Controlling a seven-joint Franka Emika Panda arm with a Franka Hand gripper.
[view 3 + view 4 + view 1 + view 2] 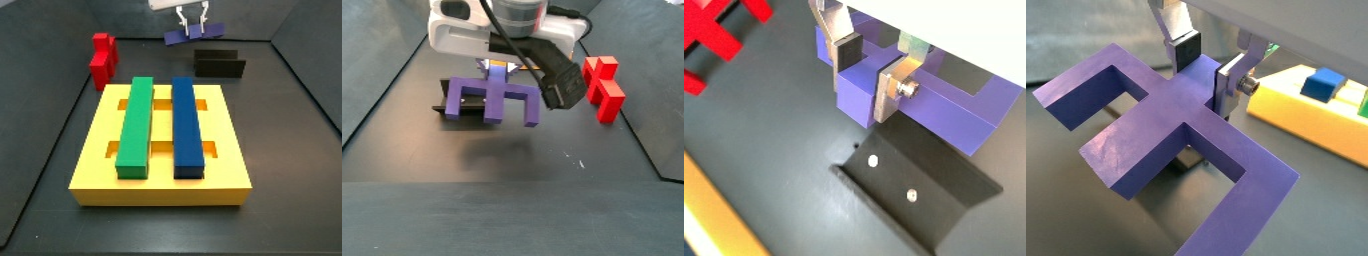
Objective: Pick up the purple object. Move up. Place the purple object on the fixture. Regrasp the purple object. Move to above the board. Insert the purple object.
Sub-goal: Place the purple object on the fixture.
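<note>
My gripper (871, 68) is shut on the centre knob of the purple object (938, 115), with one silver finger on each side of it. It holds the purple object in the air, tilted, just above the black fixture (911, 195). In a wrist view the purple object (1153, 135) fills the frame under the gripper (1211, 68). In a side view the gripper (194, 18) carries the purple object (185, 37) at the far end, above and left of the fixture (221, 64). In a side view the purple object (492, 98) hides most of the fixture (446, 108); the gripper (502, 66) is above it.
The yellow board (100, 150) lies in front, bearing a long green bar (136, 120) and a long blue bar (185, 120); its edge shows in a wrist view (1313, 125). A red blocky piece (102, 58) stands at the far left, also seen in a side view (605, 88). Dark walls surround the floor.
</note>
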